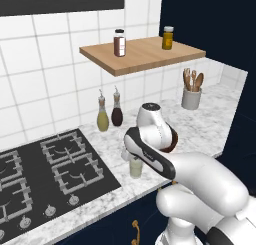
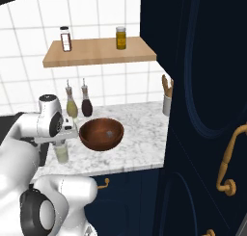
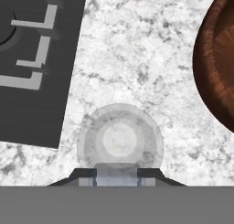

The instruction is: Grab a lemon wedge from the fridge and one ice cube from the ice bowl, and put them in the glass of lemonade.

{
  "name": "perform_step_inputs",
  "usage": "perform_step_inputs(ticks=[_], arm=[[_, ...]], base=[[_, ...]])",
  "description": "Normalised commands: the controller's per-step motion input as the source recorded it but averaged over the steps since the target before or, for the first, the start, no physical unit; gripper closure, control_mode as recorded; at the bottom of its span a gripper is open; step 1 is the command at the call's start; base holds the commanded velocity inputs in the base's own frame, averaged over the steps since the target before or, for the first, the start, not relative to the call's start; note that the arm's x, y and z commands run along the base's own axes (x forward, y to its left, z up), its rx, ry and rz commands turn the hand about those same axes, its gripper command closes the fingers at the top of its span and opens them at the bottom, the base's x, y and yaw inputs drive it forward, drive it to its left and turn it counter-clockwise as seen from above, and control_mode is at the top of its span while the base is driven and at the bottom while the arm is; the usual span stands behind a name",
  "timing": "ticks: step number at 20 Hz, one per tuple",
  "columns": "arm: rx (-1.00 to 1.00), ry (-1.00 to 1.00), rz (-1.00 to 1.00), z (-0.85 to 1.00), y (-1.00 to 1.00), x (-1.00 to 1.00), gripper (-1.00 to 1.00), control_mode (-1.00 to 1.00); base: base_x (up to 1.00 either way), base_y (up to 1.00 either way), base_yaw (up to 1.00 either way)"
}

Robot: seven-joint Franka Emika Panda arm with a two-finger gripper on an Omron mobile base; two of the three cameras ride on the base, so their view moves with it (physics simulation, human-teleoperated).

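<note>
My arm (image 1: 200, 184) is showing glossy white rounded shells with dark bands at the joints; my tool (image 3: 117, 172) is showing two small dark tips.

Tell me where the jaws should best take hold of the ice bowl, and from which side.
The ice bowl is far wider than the glass of lemonade beside it, so spanning it looks unlikely. Probably best: come from above and pinch the thin rim, one jaw inside, one outside, on the side facing away from the glass.
</note>
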Motion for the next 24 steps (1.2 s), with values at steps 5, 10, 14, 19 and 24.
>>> perform_step_inputs(ticks=[5, 10, 14, 19, 24], arm=[[0.0, 0.03, 0.0, 0.0, 0.0, 0.14, 1.0, -1.0], [0.0, 0.0, 0.0, -0.16, 0.0, 0.09, 1.0, -1.0], [0.0, 0.0, 0.0, -0.01, 0.12, 0.0, 1.0, -1.0], [0.0, 0.0, 0.0, -0.05, 0.07, 0.0, 1.0, -1.0], [0.0, 0.0, 0.0, -0.23, 0.0, 0.0, 1.0, -1.0]], base=[[0.0, 0.0, 0.0], [0.0, 0.0, 0.0], [0.0, 0.0, 0.0], [0.0, 0.0, 0.0], [0.0, 0.0, 0.0]])
